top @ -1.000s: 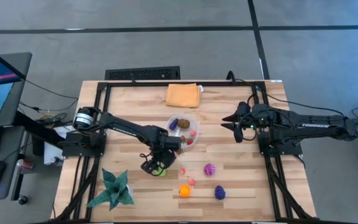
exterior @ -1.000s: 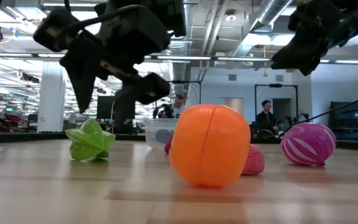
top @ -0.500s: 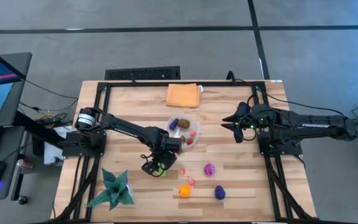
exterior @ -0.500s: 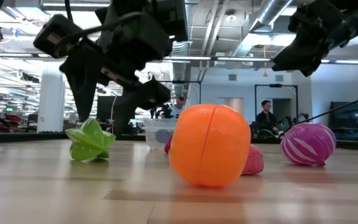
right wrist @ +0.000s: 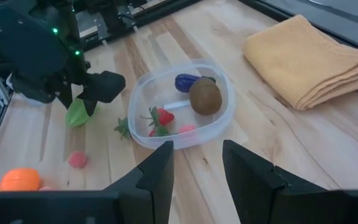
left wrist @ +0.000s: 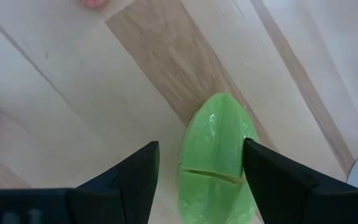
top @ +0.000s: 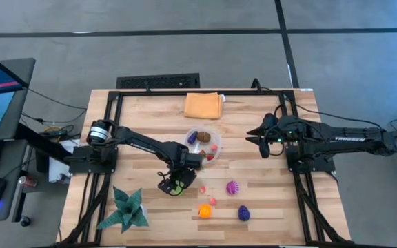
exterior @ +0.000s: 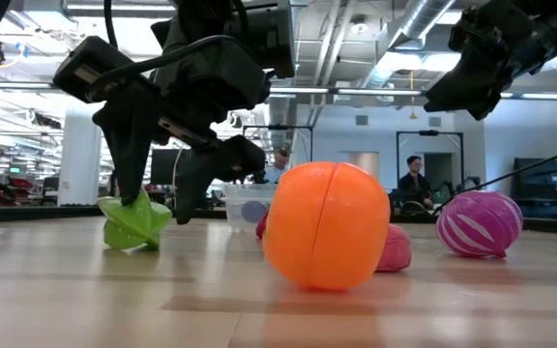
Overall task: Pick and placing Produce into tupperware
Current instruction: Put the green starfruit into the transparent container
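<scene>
A green star-shaped fruit [exterior: 133,220] lies on the table, tilted, between the open fingers of my left gripper [exterior: 153,205], which stands over it left of the table's middle [top: 174,184]. The left wrist view shows the fruit [left wrist: 216,155] between both fingers, with a gap on one side. The clear tupperware [top: 204,145] holds a brown fruit [right wrist: 204,95], a dark purple piece and strawberries. An orange fruit [top: 204,211], a magenta one [top: 232,187] and a purple one [top: 243,213] lie loose. My right gripper [top: 249,137] hangs open, right of the tupperware. My left gripper comes at the green fruit from above, fingers pointing down, one on each side. One finger [exterior: 127,174] meets the fruit's upper point [exterior: 120,205]; the fruit rests tilted on the table. It is not pinched: a gap shows beside the other finger [left wrist: 135,174].
A folded orange cloth [top: 203,105] lies at the far edge. A large green spiky plant [top: 124,210] stands at the near left. Small pink and red pieces [top: 212,200] lie between the left gripper and the magenta fruit. People stand in the room behind.
My left gripper has come down over the green fruit until its open fingers stand on both sides of it. The fruit has tipped and shifted a little under one finger. The right arm has kept still.
</scene>
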Robot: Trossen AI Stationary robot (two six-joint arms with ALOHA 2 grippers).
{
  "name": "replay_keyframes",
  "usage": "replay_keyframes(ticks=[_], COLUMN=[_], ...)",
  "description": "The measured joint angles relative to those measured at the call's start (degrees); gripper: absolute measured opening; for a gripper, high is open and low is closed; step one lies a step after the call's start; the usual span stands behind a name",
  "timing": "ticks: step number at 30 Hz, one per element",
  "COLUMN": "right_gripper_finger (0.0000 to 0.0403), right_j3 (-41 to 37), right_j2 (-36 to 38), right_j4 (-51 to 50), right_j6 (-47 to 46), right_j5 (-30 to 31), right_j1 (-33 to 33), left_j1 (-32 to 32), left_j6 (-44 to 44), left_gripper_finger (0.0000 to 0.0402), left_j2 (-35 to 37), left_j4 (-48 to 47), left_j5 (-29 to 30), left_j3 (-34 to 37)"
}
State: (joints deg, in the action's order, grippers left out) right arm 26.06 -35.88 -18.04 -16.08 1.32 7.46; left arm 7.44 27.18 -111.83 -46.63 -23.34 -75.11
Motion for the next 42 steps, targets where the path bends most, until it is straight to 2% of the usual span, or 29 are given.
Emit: replay_keyframes(ticks=[18, 32, 42], right_gripper_finger=[0.0159, 0.0159, 0.0159], right_j3=[0.00, 0.00, 0.00], right_j2=[0.00, 0.00, 0.00], right_j4=[0.04, 0.04, 0.06], right_j6=[-0.08, -0.07, -0.06], right_j5=[0.00, 0.00, 0.00], right_j1=[0.00, 0.00, 0.00], left_j1=[0.02, -0.49, -3.12], left_j6=[0.43, -0.52, -1.95], left_gripper_finger=[0.0214, 0.0131, 0.0145], left_j2=[0.00, 0.09, -0.04], left_j4=[-1.10, -1.18, -1.58], left_j5=[0.01, -0.18, 1.54], left_j3=[0.26, 0.26, -1.38])
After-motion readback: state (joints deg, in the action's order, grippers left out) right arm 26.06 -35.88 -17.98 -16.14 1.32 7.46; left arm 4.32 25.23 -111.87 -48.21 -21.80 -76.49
